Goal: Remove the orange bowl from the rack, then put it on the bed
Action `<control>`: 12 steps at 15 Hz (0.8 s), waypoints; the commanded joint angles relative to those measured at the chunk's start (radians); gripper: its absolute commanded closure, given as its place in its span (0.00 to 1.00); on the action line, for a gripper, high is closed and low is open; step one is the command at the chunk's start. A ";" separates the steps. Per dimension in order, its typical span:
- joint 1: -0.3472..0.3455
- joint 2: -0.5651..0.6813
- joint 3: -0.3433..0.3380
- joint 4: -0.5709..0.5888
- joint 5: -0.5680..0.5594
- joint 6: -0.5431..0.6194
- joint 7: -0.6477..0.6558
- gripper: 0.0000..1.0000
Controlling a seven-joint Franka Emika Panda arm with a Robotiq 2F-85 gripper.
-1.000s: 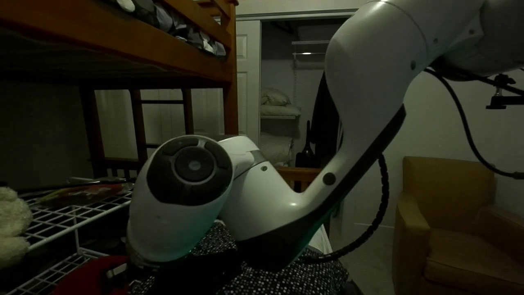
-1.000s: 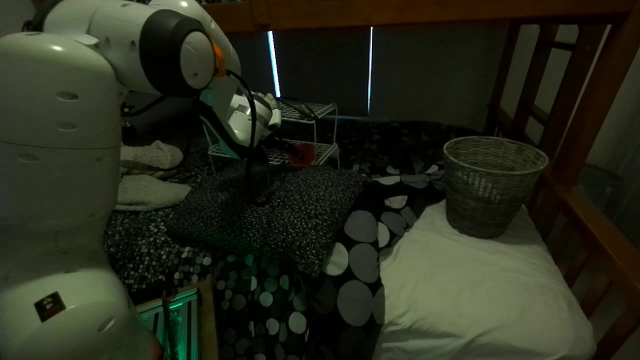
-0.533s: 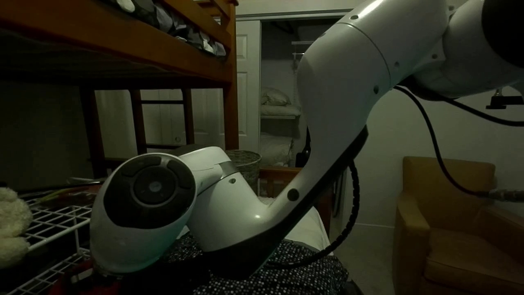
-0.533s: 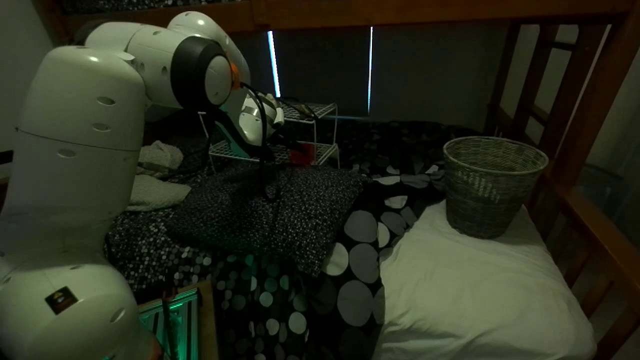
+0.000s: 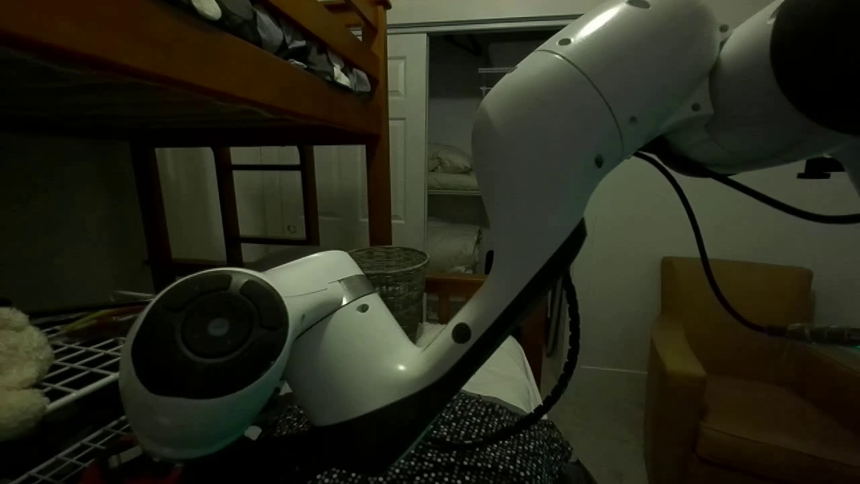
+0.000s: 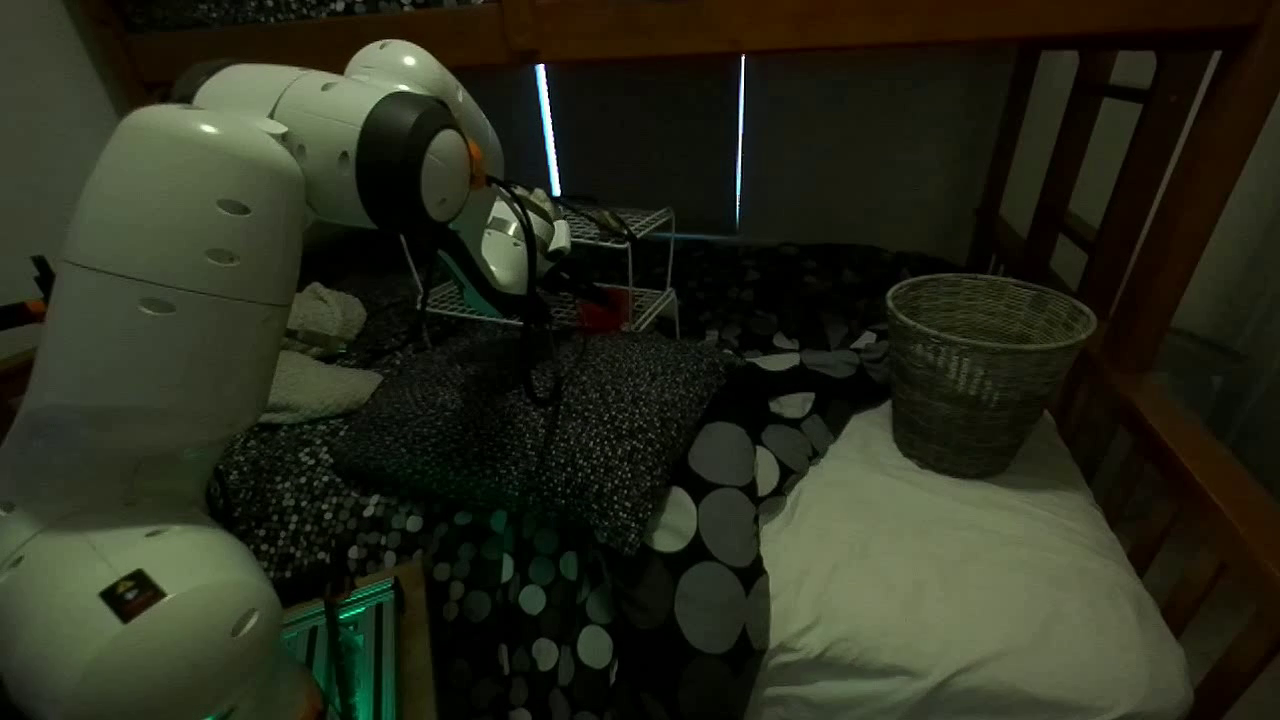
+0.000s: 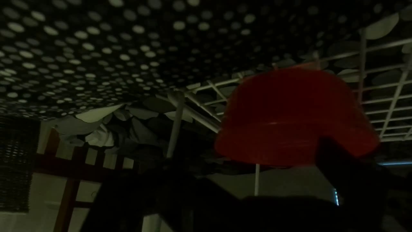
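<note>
The red-orange bowl [image 7: 296,116] sits on the lower shelf of the white wire rack [image 7: 397,93], large in the wrist view, whose picture stands upside down. In an exterior view the bowl [image 6: 610,312] shows near the right end of the rack [image 6: 655,300]. My gripper [image 7: 247,148] is open, its dark fingers spread. One finger overlaps the bowl's rim side; the other is apart from the bowl. In an exterior view the gripper [image 6: 588,292] is dark at the bowl's side. The bed [image 6: 540,590] has a dark dotted cover.
A black-and-white speckled pillow [image 6: 560,420] lies before the rack. A grey wicker wastebasket [image 6: 980,400] stands on a white pillow [image 6: 960,590]. The rack's upper shelf [image 5: 87,370] holds bags and a plush toy [image 5: 20,370]. The wooden upper bunk [image 5: 201,74] hangs overhead.
The arm has moved towards the bowl, leftward in an exterior view, where the wastebasket has come into sight behind it. The bowl stays in place on the rack.
</note>
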 commanded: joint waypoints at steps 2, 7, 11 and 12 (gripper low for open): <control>0.029 0.052 -0.016 0.049 0.091 -0.081 -0.019 0.05; 0.051 0.106 -0.030 0.110 0.177 -0.087 -0.077 0.47; 0.084 0.103 -0.055 0.137 0.193 -0.107 -0.088 0.77; 0.089 0.100 -0.058 0.140 0.197 -0.111 -0.093 0.86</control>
